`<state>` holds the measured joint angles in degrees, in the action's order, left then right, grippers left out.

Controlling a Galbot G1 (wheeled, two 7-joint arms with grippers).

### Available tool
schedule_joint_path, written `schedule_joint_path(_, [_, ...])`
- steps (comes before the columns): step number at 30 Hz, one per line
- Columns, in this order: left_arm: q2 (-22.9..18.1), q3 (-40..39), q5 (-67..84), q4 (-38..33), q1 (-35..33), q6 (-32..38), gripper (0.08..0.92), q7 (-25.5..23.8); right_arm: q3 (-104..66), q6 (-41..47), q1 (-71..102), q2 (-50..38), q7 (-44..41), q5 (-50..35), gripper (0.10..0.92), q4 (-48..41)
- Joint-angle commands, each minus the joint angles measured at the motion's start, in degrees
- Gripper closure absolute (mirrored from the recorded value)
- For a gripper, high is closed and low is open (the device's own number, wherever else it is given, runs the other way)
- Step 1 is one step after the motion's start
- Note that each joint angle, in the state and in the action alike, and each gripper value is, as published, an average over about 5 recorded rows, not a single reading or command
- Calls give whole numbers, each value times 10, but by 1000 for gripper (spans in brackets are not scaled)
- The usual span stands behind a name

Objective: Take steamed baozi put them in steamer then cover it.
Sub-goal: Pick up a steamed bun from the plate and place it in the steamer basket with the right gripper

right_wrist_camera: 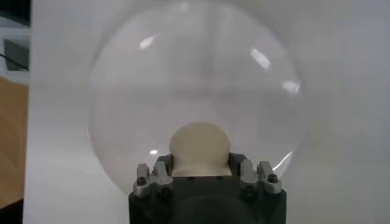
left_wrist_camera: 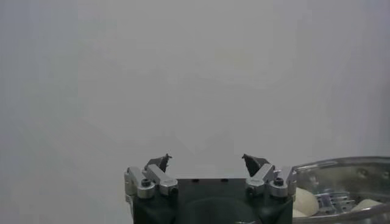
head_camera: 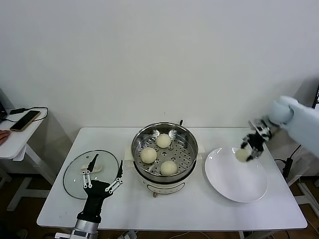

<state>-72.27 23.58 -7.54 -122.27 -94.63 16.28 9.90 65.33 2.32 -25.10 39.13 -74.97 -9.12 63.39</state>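
Note:
Three steamed baozi lie on the perforated tray of the steel steamer at the table's middle. A further baozi is held just above the white plate, and my right gripper is shut on it. The glass cover lies flat on the table left of the steamer. My left gripper stands open, fingers up, between the cover and the steamer, holding nothing.
The white plate sits right of the steamer. A side table with a phone stands off the main table's left. The steamer's rim shows in the left wrist view.

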Motion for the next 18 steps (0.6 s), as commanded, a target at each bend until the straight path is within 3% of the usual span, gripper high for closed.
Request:
schedule_joint_path(1, [1,-1,0,-1,-1,0,177,1,203,48,-268,133,-24,-200,397,76])
schedule_joint_path(7, [2,-3,0,-1,0,1,177,2,215,76,-265,221,14,-254,397,75])
schedule_joint_path(18, [1,0,1,1,1,2,177,4,224,102,-194,292,52,-230,405,50])
